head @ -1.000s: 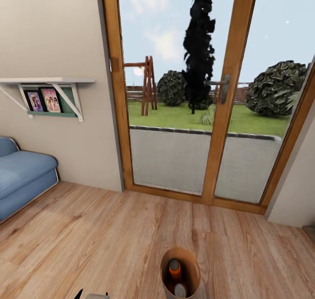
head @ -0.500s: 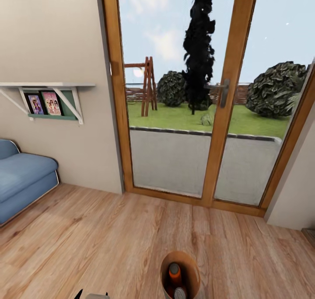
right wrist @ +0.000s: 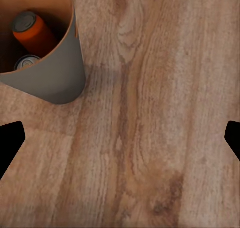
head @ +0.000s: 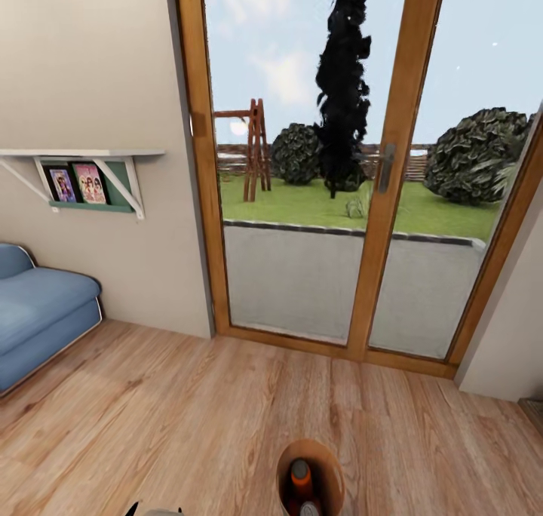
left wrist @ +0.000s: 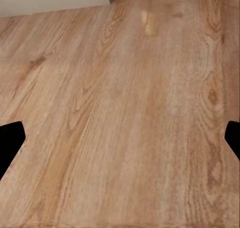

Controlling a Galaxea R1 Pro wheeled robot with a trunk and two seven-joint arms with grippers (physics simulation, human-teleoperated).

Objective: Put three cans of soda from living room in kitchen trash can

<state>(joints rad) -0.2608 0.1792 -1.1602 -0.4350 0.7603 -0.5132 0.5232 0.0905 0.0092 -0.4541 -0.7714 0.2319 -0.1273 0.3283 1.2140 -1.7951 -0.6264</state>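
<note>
The tash can (head: 332,477), a copper-brown round bin, stands on the wood-plank floor at the bottom edge of the head view. Inside it lies an orange can of soda (head: 301,477) with a silvery top, and the silver top of a second can (head: 308,509) shows below it; that can's colour is hidden. In the right wrist view the tash can (right wrist: 55,78) holds the orange can (right wrist: 35,34) and the second can's top (right wrist: 26,63). My right gripper (right wrist: 120,140) is open over bare floor beside the bin. My left gripper (left wrist: 120,140) is open over bare planks.
Wood-framed glass doors (head: 388,199) face me, with a garden outside. A blue sofa (head: 38,312) stands at the left under a white wall shelf (head: 83,158) with framed pictures. A wall corner (head: 505,327) juts in at the right. Plank floor (head: 188,410) lies between.
The whole head picture has drifted, so the camera has moved. The shelf and sofa sit a little lower and the bin has slid closer to the bottom edge.
</note>
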